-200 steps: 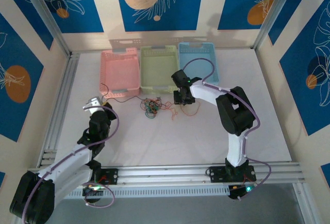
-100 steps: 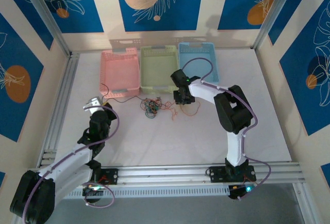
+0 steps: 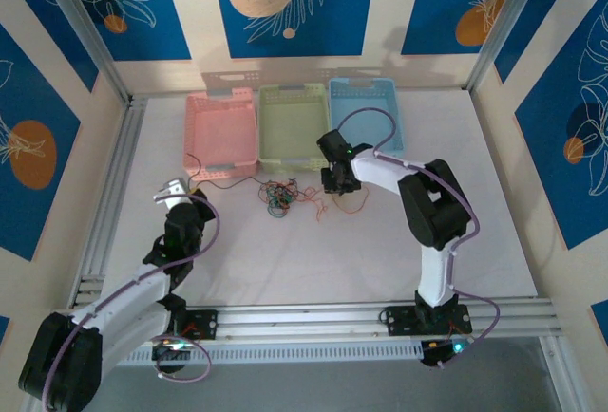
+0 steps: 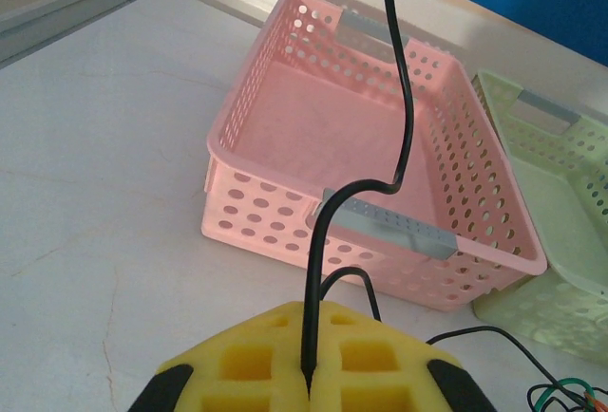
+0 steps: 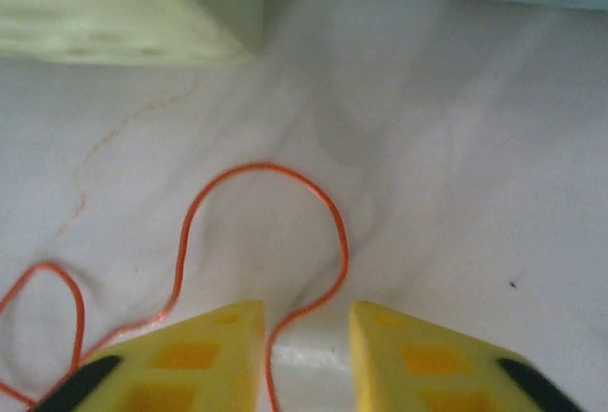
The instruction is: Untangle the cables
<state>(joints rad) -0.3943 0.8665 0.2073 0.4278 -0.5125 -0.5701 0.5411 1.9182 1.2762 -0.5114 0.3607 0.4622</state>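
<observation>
Step in hand: teasing single strands out of clump.
- Cables (image 3: 279, 196): knotted on counter (image 3: 285, 251), near pink basket (image 3: 220, 132), off its near-right corner.
- Left jaws: clamped on black cable (image 4: 404, 118), in front of basket.
- Right jaws: parted, orange cable (image 5: 261, 170) running between yellow pads (image 5: 190, 355), farther right of basket.

Next move likely: right jaws close on orange strand, then arms draw apart slowly.

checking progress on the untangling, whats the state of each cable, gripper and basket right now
left gripper: shut on the black cable
black cable: pinched, free end standing up
right gripper: open, orange cable running through its gap
orange cable: loose loops lying on the table
cable clump: tangled
pink basket: empty
green basket: empty
blue basket: empty as far as it shows
</observation>
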